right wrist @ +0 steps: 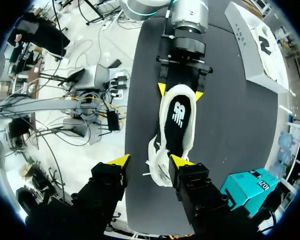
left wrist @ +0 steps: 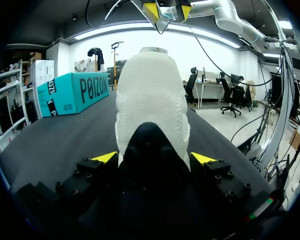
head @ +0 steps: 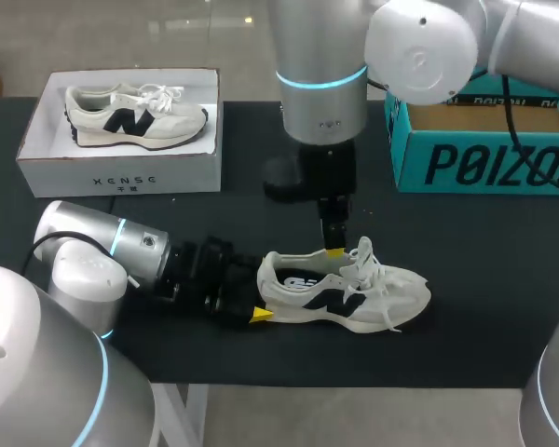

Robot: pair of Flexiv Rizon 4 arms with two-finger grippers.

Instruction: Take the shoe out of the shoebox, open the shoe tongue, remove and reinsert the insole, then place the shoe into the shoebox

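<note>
Shoe [head: 345, 296] lies on its sole on the black table [head: 489, 279], out of any box, toe pointing away from the left arm. White shoebox [head: 121, 174] sits well behind the shoe's heel end and holds a 2nd shoe [head: 135, 114]. Teal box [head: 484, 163] stands well behind the toe end.

Left gripper [left wrist: 154, 158]: at the shoe's heel, 1 yellow tip on each side, both pressed against the heel counter. It is pinching the heel and steadying the shoe.

Right gripper [right wrist: 150, 161]: directly above the shoe, over the laces and tongue area, its 2 fingers spread and holding nothing. From the head view, 1 tip hangs just at the far rim of the shoe opening.

Insole [right wrist: 178, 120]: dark, flat inside the shoe, apparently seated.

Judgement: step 1 is done. The step in hand looks like opening the tongue, or the start of the insole pull. Next move calls for the right gripper to drop between the laces [head: 368, 270] and the collar, close on the tongue and lift it forward, while the left holds the heel down.
</note>
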